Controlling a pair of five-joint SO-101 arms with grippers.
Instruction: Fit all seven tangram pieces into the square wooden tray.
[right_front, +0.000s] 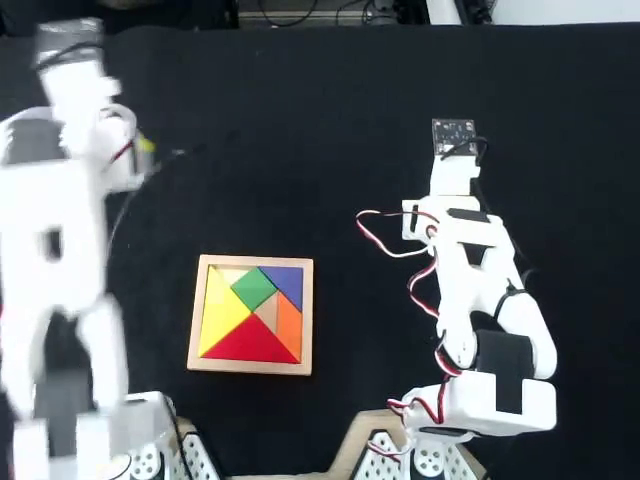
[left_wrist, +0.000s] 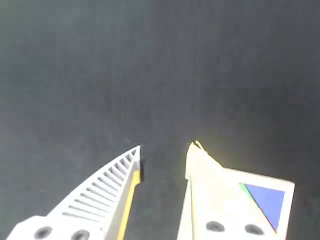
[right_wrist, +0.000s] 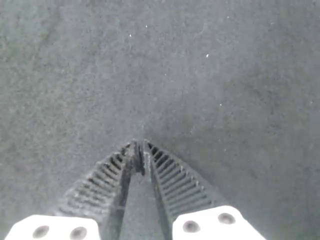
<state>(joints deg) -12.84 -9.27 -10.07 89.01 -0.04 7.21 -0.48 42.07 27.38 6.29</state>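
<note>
- Tray (right_front: 250, 369) is lying flat on the black mat (right_front: 330, 120), centre-near, btwn the two arms and touching neither.
- Pieces are sitting inside the tray, filling the square: yellow triangle (right_front: 216, 312) on the left, red triangle (right_front: 251, 345) along the near edge, green square (right_front: 255, 288) at far-centre, blue triangle (right_front: 288, 280) in the far-right corner, orange piece (right_front: 290, 326) on the right side.
- A pale piece (right_front: 268, 314) is sitting in the middle, touching red, green and orange.
- L arm (right_front: 55, 270) is standing at the left edge, well apart from the tray; it's blurred in the high view.
- L gripper (left_wrist: 165, 150) is hanging over bare mat w/ jaws parted by a modest gap, nothing btwn them; the tray's corner w/ the blue piece is showing just past one finger (left_wrist: 200, 165).
- R arm (right_front: 480, 300) is folded at the right, pointing far, apart from the tray.
- R gripper (right_wrist: 140, 147) is hanging over bare mat, jaws closed tip to tip, holding nothing.
</note>
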